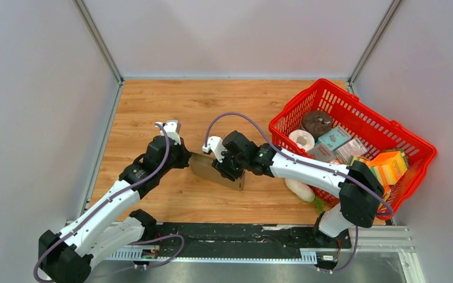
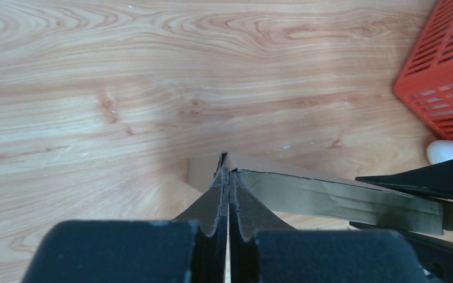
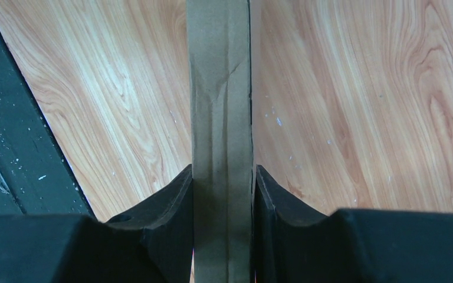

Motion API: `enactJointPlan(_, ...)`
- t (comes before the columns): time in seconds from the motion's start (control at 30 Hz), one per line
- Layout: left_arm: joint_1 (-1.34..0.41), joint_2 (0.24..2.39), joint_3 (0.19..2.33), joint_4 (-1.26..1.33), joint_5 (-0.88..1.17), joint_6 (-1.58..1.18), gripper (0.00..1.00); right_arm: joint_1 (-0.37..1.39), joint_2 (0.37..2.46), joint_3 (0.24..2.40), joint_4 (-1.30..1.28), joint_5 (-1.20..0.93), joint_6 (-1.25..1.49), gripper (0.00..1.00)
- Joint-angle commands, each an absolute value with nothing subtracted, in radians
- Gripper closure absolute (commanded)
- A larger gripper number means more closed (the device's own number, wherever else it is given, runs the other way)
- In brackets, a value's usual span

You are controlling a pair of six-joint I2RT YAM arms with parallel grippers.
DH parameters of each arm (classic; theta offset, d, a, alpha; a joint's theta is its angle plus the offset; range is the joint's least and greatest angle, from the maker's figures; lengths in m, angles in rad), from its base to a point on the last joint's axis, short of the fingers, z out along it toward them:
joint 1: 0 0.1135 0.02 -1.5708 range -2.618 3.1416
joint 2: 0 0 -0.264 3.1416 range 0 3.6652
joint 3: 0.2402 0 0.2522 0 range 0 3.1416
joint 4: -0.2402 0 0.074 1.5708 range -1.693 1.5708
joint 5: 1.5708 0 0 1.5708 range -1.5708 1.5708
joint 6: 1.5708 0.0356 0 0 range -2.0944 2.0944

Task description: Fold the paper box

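The paper box is a flat brown cardboard piece standing on its edge on the wooden table, between my two grippers. My right gripper is shut on it, and in the right wrist view its fingers clamp the box's narrow thickness from both sides. My left gripper is shut with its tips at the box's left end. From the left wrist the closed tips meet the box's corner, and the long side of the box runs off to the right.
A red plastic basket full of packaged goods stands at the right. A white object lies on the table in front of it. A black rail runs along the near edge, with grey walls on three sides.
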State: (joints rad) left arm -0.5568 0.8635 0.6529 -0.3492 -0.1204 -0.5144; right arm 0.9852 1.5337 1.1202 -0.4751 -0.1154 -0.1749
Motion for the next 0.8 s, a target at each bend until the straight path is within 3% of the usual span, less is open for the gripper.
enactJointPlan(0.0, -0.538, 0.859, 0.623, -0.488, -0.209, -0.425, 1.0, 0.98, 1.591, 1.147, -0.473, -0.091, -0.172, 0.73)
enactJointPlan(0.1, -0.538, 0.855, 0.629, -0.477, -0.196, -0.394, 1.0, 0.982, 1.595, 1.146, -0.474, -0.106, -0.167, 0.73)
enactJointPlan(0.23, -0.537, 0.798, 0.62, -0.463, -0.175, -0.38, 0.88, 0.986, 1.586, 1.137, -0.468, -0.114, -0.16, 0.73)
enactJointPlan(0.47, -0.538, 0.813, 0.623, -0.452, -0.169, -0.362, 0.88, 0.989, 1.586, 1.146, -0.477, -0.124, -0.156, 0.73)
enactJointPlan(0.57, -0.537, 0.799, 0.633, -0.451, -0.161, -0.364, 0.81, 0.989, 1.588, 1.144, -0.483, -0.12, -0.156, 0.73)
enactJointPlan(0.7, -0.535, 0.767, 0.66, -0.434, -0.129, -0.37, 0.61, 0.991, 1.589, 1.144, -0.485, -0.12, -0.156, 0.73)
enactJointPlan(0.77, -0.52, 0.767, 0.669, -0.42, -0.074, -0.371, 0.57, 0.992, 1.594, 1.147, -0.488, -0.117, -0.156, 0.73)
